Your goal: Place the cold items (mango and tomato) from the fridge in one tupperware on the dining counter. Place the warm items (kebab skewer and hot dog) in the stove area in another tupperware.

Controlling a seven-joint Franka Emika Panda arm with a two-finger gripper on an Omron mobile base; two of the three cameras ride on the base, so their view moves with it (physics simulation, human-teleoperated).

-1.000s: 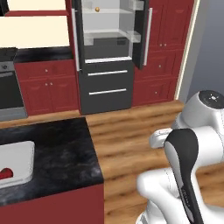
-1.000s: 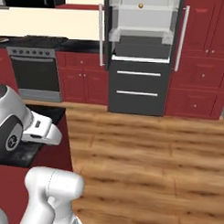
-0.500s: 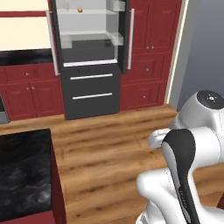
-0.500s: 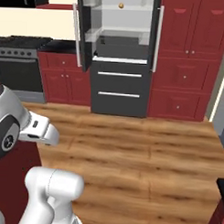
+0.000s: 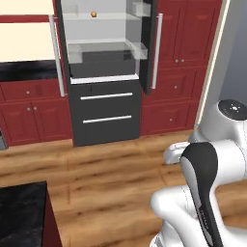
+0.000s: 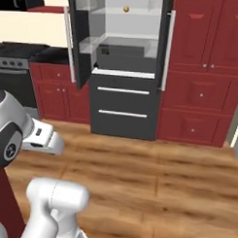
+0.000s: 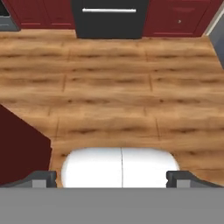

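The fridge (image 5: 103, 72) stands open ahead, both doors swung wide, and is also seen as the fridge (image 6: 125, 67). A small orange round thing, likely the mango (image 5: 93, 14), sits on its top shelf; the same mango (image 6: 126, 9) is visible from the right. My gripper (image 7: 113, 179) is open, its two dark fingertips (image 7: 41, 178) far apart with nothing between them, looking down at wooden floor. The stove (image 6: 11, 63) is at the far left. A black corner of the dining counter (image 5: 21, 212) lies low on the left. Tomato, tupperware, kebab skewer and hot dog are out of view.
Red cabinets (image 5: 188, 62) flank the fridge on both sides, with a grey wall (image 5: 236, 53) at the right. The fridge's lower drawers (image 7: 109, 17) are shut. Wooden floor (image 6: 153, 180) stretches between me and the fridge. The counter's dark red side (image 7: 22, 148) is close on the left.
The whole picture has shifted: the base has moved, bringing the fridge closer and more central. The counter with a white container has slid out on the left. The gripper stays open.
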